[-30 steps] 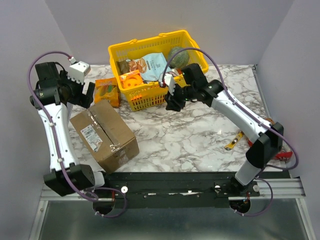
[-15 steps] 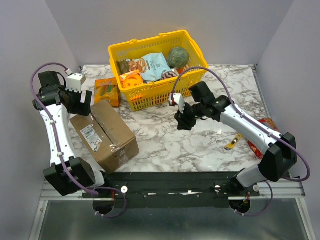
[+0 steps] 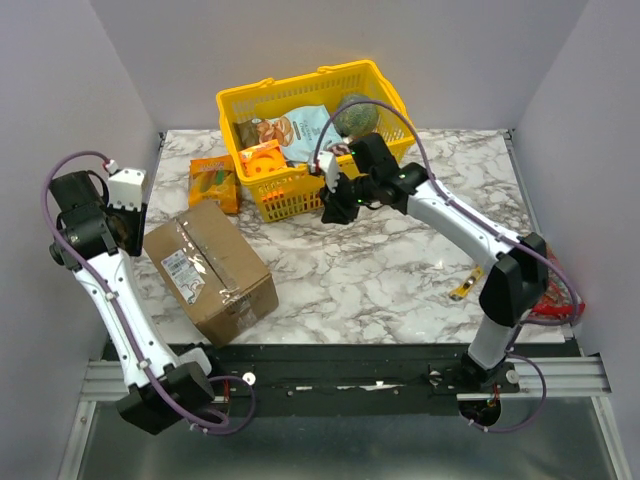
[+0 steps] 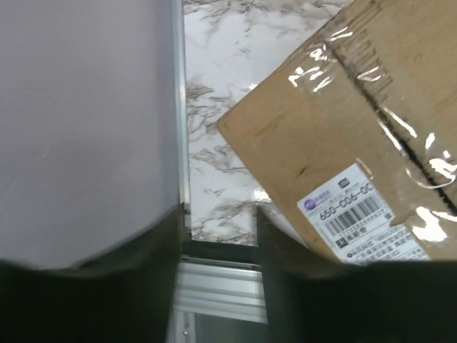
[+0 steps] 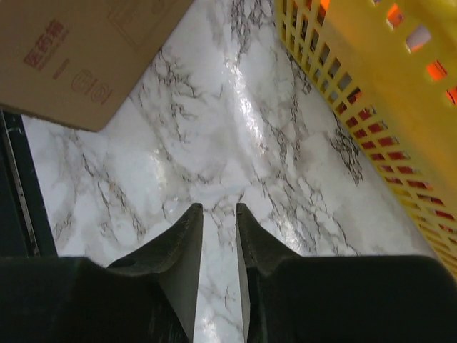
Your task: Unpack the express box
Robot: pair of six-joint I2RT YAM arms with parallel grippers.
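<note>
Two containers: the taped brown cardboard express box, flaps shut, lies near-left on the marble table; the yellow plastic basket holds snack packets. Left gripper half-spread, right gripper narrow, both empty.

marbled counter: brown express box at its near left corner, yellow basket at the far edge, orange snack bag just left of the basket.

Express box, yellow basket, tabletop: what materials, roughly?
Express box: brown cardboard by the look, matte, with glossy clear tape glinting over the seam.
Basket: likely moulded plastic, bright yellow lattice walls.
Tabletop: marble pattern, glossy reflections; possibly printed laminate or film, can't tell.
</note>
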